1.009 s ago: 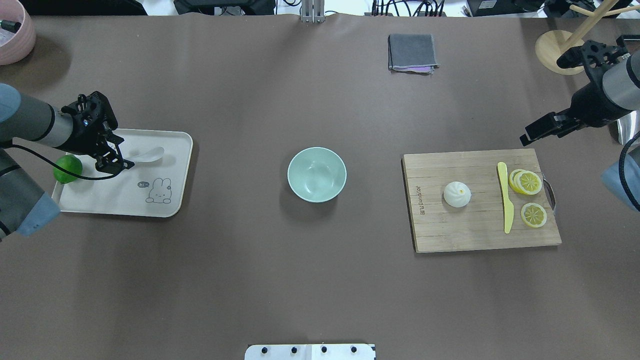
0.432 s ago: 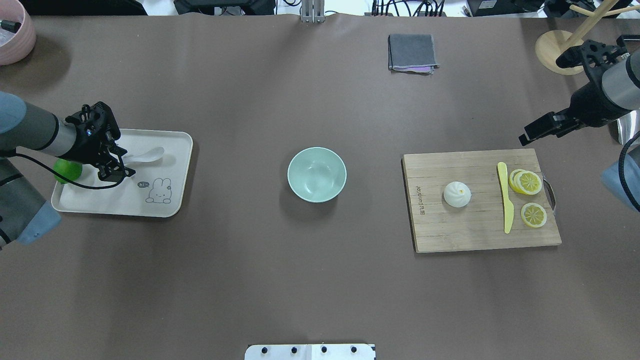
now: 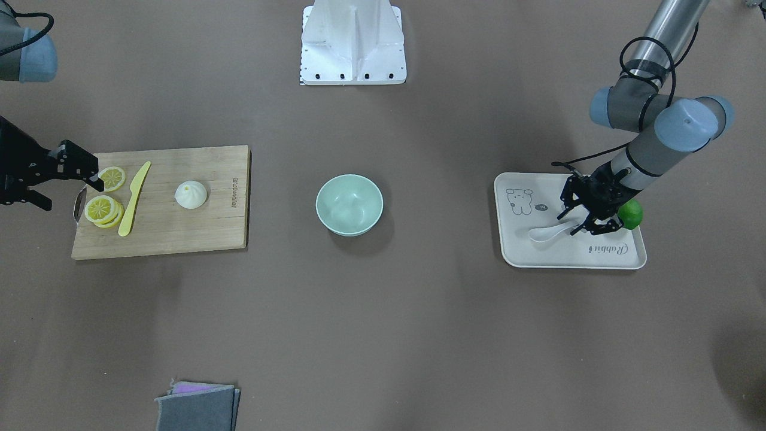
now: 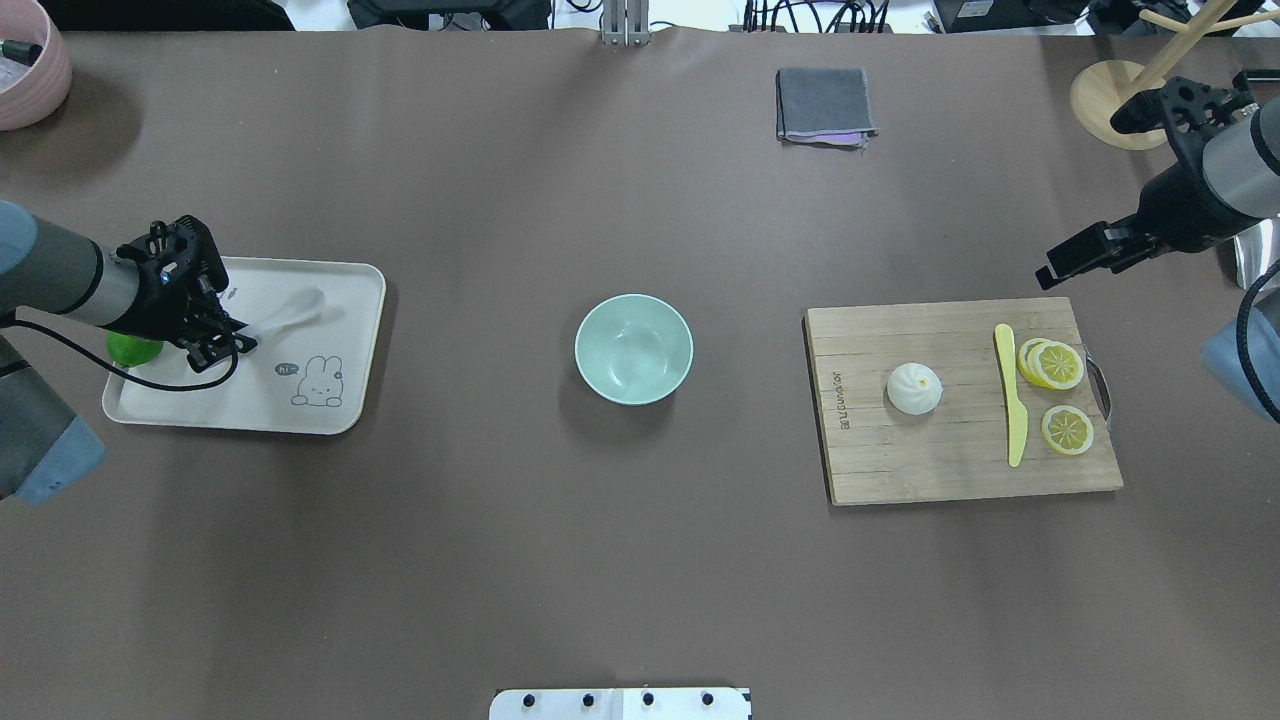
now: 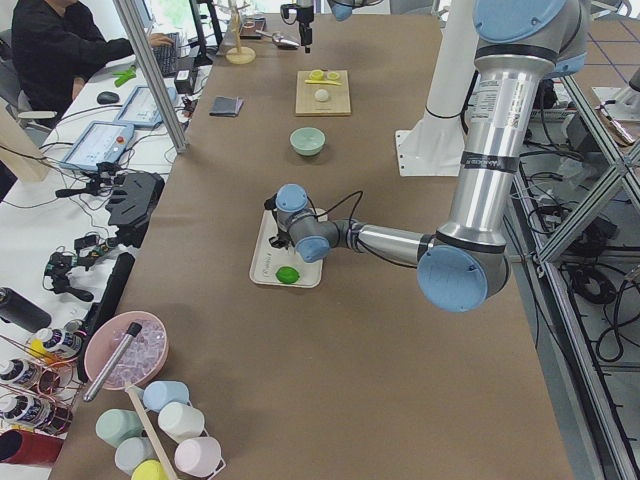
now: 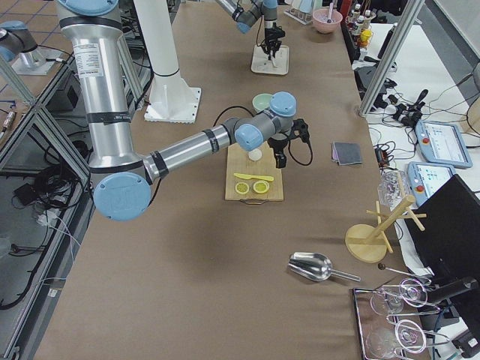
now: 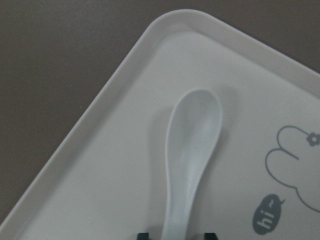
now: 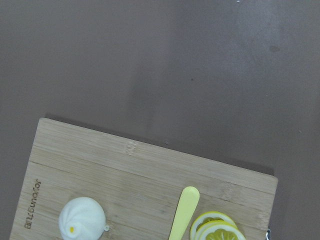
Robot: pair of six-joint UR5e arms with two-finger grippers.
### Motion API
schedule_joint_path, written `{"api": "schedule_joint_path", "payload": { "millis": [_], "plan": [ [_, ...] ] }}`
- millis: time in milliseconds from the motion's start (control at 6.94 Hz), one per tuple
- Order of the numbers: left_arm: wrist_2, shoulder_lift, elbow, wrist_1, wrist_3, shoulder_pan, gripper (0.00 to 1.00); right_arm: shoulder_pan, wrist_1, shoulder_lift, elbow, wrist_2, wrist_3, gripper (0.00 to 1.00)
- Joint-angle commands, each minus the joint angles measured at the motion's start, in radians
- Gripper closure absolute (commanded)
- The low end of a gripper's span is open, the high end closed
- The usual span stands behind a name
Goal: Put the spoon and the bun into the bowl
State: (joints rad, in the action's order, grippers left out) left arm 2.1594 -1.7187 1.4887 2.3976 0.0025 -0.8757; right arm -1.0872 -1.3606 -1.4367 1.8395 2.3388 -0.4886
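Note:
The white spoon lies on the cream tray, scoop toward the bowl. My left gripper is low over the tray and open. In the left wrist view its fingertips stand on either side of the spoon's handle, with gaps on both sides. The mint-green bowl stands empty at the table's middle. The white bun sits on the wooden cutting board. My right gripper hovers open beyond the board's far right corner, away from the bun.
A green lime sits on the tray behind my left wrist. A yellow knife and lemon slices lie on the board. A grey cloth, a pink bowl and a wooden stand are at the far edge.
My left gripper has come down and moved a little toward the near edge, covering more of the lime. The spoon has shifted slightly. The right arm has barely moved.

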Motion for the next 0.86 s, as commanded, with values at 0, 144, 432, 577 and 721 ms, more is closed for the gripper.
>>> {"api": "schedule_joint_path", "payload": {
  "millis": [0, 144, 432, 577, 721],
  "plan": [
    [0.008, 0.021, 0.124, -0.011, -0.103, -0.028, 1.0, 0.01, 0.0, 0.01, 0.004, -0.003, -0.042, 0.0],
    [0.008, 0.021, 0.171, -0.011, -0.19, -0.032, 1.0, 0.027, 0.0, 0.01, 0.015, -0.006, -0.048, 0.0],
    [-0.004, 0.005, 0.264, -0.006, -0.624, -0.029, 1.0, 0.087, 0.002, 0.044, 0.015, -0.08, -0.157, 0.0],
    [-0.001, -0.03, 0.275, -0.011, -0.827, -0.022, 1.0, 0.113, 0.002, 0.044, 0.015, -0.091, -0.178, 0.0],
    [-0.004, -0.101, 0.268, -0.014, -1.168, -0.013, 1.0, 0.169, 0.005, 0.044, 0.029, -0.146, -0.261, 0.0]
  ]
}}
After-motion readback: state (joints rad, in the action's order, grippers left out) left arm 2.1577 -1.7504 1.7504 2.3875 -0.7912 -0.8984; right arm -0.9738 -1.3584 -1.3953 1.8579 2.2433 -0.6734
